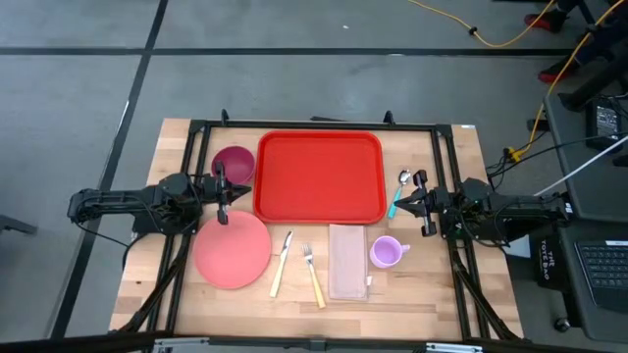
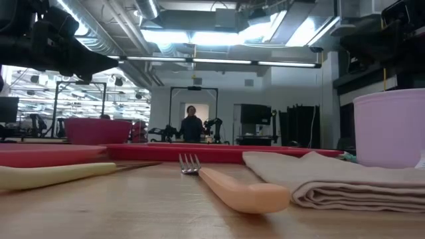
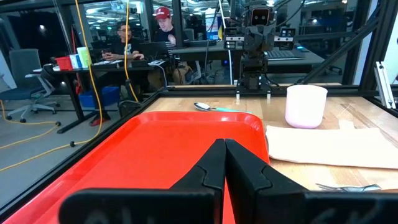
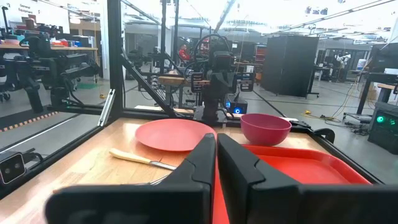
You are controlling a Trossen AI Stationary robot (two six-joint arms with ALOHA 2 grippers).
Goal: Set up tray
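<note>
The bright red tray (image 1: 319, 176) lies flat on the wooden table, at the far middle, with nothing on it. My left gripper (image 1: 235, 190) hovers shut at the tray's left edge, pointing level across the tray (image 3: 186, 143); its fingers (image 3: 224, 155) hold nothing. My right gripper (image 1: 407, 201) hovers shut at the tray's right edge, pointing level the other way over the tray (image 4: 292, 165), and holds nothing (image 4: 216, 146).
A magenta bowl (image 1: 234, 164) stands left of the tray, with a round pink plate (image 1: 233, 249) nearer. Along the near side lie a knife (image 1: 282, 263), a fork (image 1: 313, 275), a folded napkin (image 1: 347, 261) and a lilac cup (image 1: 386, 252). A teal-handled spoon (image 1: 399, 191) lies below my right gripper.
</note>
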